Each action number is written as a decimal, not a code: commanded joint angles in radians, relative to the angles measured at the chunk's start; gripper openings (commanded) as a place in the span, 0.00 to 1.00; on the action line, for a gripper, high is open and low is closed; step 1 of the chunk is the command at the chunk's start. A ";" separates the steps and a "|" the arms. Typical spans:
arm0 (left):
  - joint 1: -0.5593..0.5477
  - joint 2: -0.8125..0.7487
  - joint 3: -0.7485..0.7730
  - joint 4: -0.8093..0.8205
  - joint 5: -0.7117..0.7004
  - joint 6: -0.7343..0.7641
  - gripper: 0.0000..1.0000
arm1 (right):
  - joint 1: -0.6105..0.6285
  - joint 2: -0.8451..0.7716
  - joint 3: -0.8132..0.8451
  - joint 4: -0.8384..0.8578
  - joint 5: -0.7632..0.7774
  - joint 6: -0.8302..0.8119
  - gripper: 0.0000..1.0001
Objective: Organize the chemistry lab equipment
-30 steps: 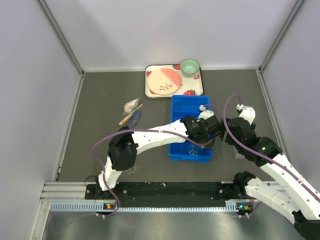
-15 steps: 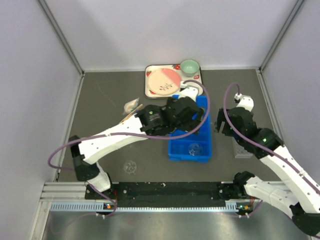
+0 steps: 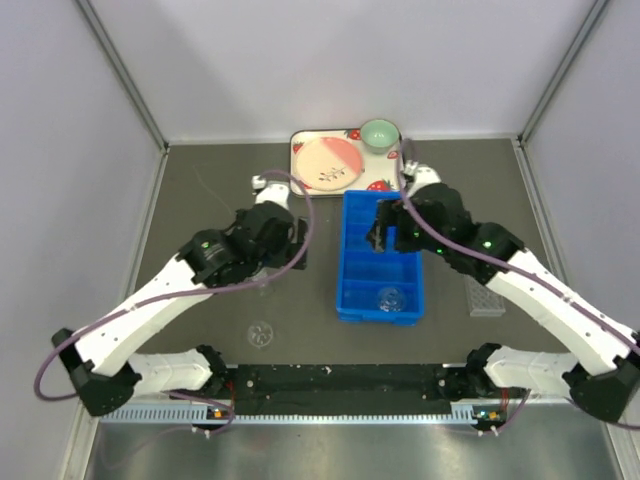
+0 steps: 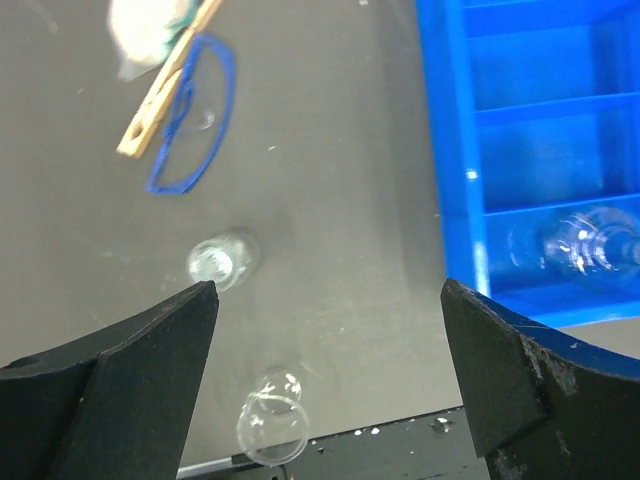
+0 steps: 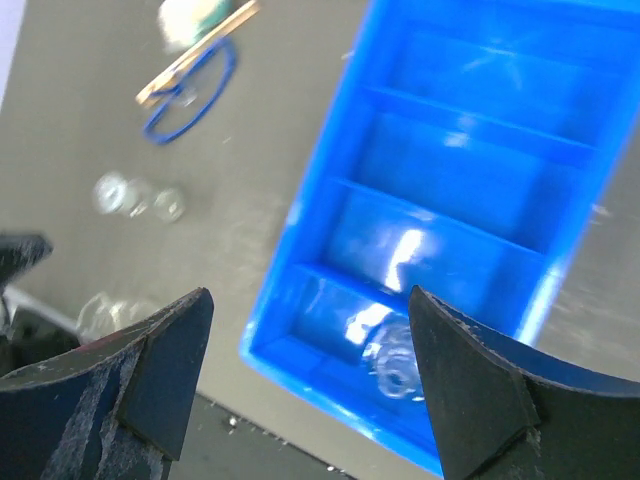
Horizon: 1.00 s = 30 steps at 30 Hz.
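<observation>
1. A blue bin [image 3: 346,255] sits mid-table, and a strawberry tray [image 3: 298,185] with a pink plate [image 3: 330,163] and a green bowl [image 3: 379,134] stands just past its far end.
2. One beaker [image 3: 390,298] lies in the bin's nearest compartment.
3. Left of the bin, a stick [image 4: 165,85] lies along the edge of a blue ring [image 4: 192,118]. A white wad [image 4: 145,25] touches the stick's far end.
4. Nearer than those, a small glass [image 4: 222,262] stands on the table. A second glass [image 4: 272,425] stands apart from it by the near edge.
5. A tube rack [image 3: 487,297] lies right of the bin.
6. My left gripper [image 4: 328,300] hangs above the table between the small glass and the bin, whose left wall separates it from the beaker. The jaws are spread wide, holding and touching nothing.
7. My right gripper [image 5: 310,300] hovers above the bin, its jaws wide apart and empty.
</observation>
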 commanded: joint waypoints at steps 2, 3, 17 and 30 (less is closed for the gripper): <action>0.122 -0.146 -0.100 -0.023 0.015 0.000 0.99 | 0.180 0.145 0.085 0.114 -0.125 -0.026 0.79; 0.134 -0.170 -0.114 -0.034 -0.003 -0.006 0.99 | 0.200 0.161 0.086 0.126 -0.132 -0.023 0.79; 0.557 -0.330 -0.340 0.061 0.226 0.052 0.99 | 0.458 0.471 0.170 0.254 -0.125 0.024 0.78; 0.734 -0.370 -0.406 0.118 0.272 0.037 0.99 | 0.552 0.691 0.261 0.281 -0.112 0.078 0.78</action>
